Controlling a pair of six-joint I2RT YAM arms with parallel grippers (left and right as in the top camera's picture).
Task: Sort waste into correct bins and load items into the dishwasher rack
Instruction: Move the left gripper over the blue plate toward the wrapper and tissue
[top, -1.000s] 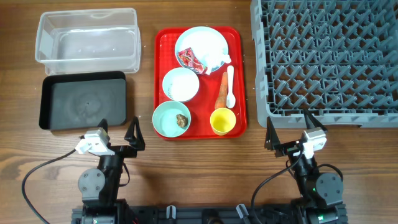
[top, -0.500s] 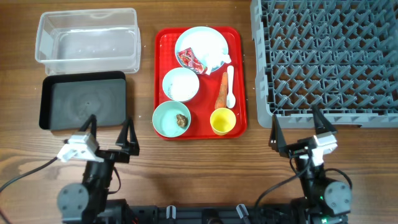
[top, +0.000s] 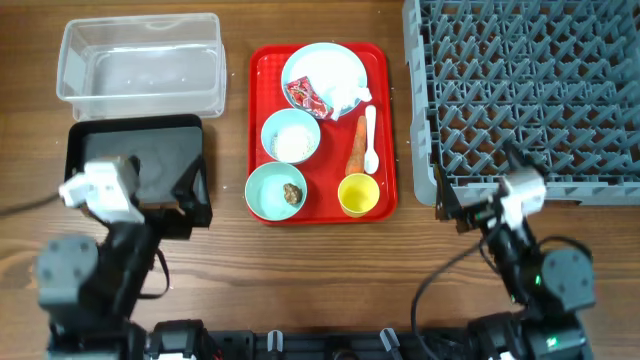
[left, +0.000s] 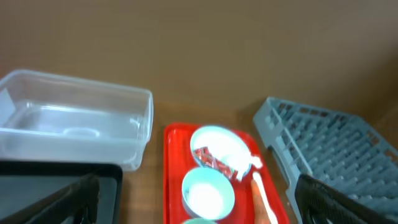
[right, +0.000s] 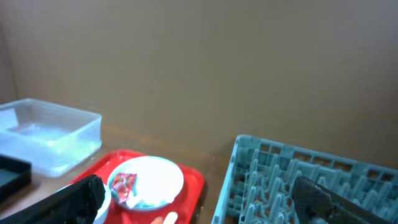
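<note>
On the red tray (top: 256, 120), the pale blue plate (top: 325, 65) holds the red wrapper (top: 305, 95) and white tissue (top: 347, 96). The white bowl (top: 291, 136) holds rice. The mint-green bowl (top: 270, 192) holds a brown lump (top: 292, 191). The carrot (top: 356, 147), white spoon (top: 370, 140) and yellow cup (top: 358, 194) lie on the tray's right side. The clear tub (top: 140, 58) and black tray (top: 135, 165) are on the left, and the grey rack (top: 530, 90) is on the right. My left gripper (top: 160, 195) is open and empty over the black tray's front. My right gripper (top: 480, 188) is open and empty at the rack's front-left corner.
The left wrist view shows the tub (left: 74, 124), the plate (left: 217, 140), the white bowl (left: 208, 190) and the rack (left: 336, 149) ahead. The right wrist view shows the plate (right: 152, 177) and the rack (right: 298, 174). Bare wood lies between the red tray and the rack.
Both arms have risen and moved forward from the table's front edge. The left gripper now hangs over the black tray, the right one at the rack's corner. Nothing on the table has moved.
</note>
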